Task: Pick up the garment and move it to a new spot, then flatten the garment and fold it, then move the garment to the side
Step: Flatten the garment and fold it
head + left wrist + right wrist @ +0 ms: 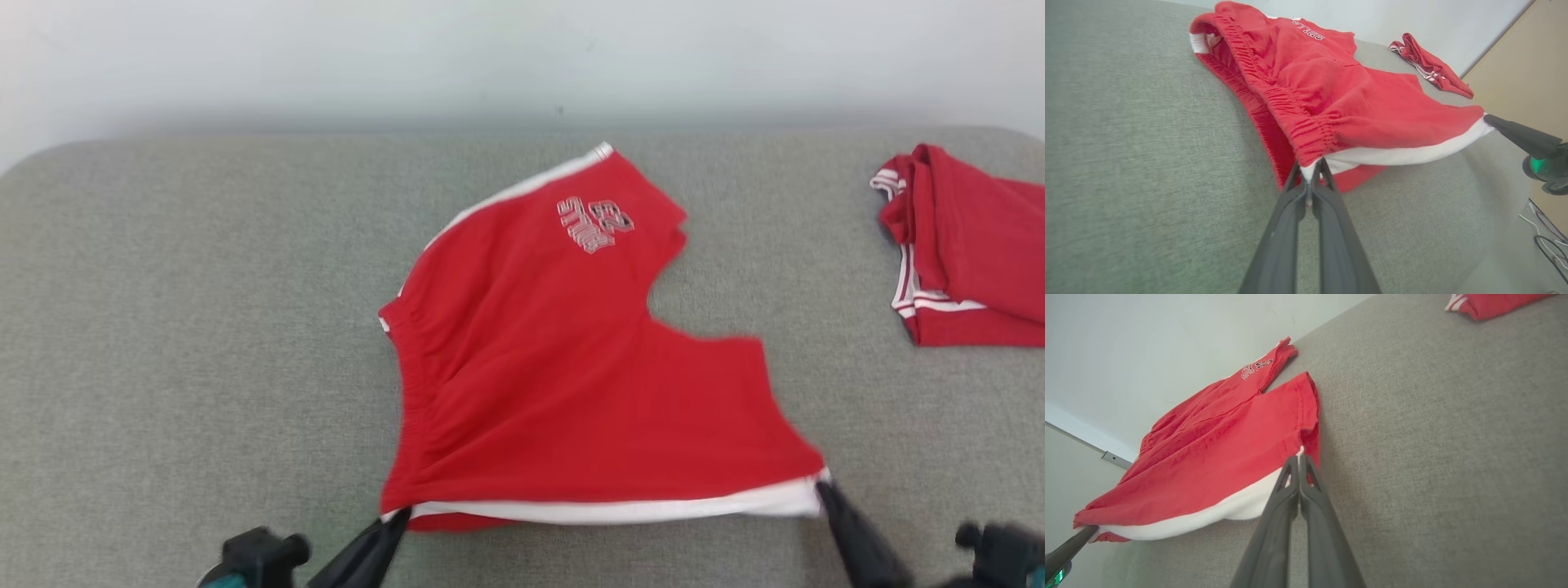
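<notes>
Now the left hand (1310,173) is pinching the red shorts (555,367) at the waistband corner, the right hand (1299,457) at the hem corner, above the grey desk (163,327); a flattening seems underway, needing an even pull back towards me.

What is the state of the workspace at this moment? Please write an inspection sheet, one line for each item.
Surface: grey fabric-covered table, no stains seen.
Job's things: red shorts with a white side stripe, spread out; the near edge seems raised a little off the table.
Clutter: second red garment, folded, lying apart at the robot's right.
Grippers: left gripper shut on the waistband end of the white stripe; right gripper shut on the leg-hem end.
Cables: black and white cables on the floor beyond the table edge.
Surroundings: pale wall behind the table; tan panel at one side.
</notes>
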`<state>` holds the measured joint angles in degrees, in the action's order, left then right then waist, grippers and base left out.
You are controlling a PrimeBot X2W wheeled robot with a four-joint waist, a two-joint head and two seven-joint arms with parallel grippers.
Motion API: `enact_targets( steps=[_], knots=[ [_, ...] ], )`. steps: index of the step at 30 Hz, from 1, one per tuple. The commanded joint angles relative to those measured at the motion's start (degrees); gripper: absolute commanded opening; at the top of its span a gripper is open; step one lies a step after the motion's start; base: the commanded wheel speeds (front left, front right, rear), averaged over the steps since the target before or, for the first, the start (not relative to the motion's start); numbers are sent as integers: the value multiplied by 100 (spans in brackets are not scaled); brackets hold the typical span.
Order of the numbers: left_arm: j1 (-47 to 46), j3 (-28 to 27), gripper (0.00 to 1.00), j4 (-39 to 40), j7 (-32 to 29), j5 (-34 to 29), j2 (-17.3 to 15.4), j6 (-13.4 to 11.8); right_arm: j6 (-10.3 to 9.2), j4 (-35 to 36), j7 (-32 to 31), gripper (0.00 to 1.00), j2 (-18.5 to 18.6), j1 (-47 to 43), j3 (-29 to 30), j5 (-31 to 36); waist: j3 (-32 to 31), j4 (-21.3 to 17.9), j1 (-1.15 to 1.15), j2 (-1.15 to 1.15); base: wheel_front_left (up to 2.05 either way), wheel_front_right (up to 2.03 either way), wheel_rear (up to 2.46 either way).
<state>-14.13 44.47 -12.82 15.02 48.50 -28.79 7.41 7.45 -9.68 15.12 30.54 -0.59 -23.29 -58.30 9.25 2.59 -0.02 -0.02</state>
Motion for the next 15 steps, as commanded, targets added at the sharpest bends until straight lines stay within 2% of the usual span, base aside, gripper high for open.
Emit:
enact_targets(
  steps=[1,9,15],
  knots=[
    [133,-98,0,-17,7,-112,-43,2,5,56,7,0,43,-148,-20,-107,-113,51,2,2,0,0,0],
    [733,-588,0,187,9,-542,-30,9,5,679,4,0,271,-940,-646,-642,-140,184,2,2,0,0,0],
    [955,-695,0,177,9,-791,-77,10,5,843,5,0,291,-1130,-467,-820,-102,161,2,2,0,0,0]
  ],
)
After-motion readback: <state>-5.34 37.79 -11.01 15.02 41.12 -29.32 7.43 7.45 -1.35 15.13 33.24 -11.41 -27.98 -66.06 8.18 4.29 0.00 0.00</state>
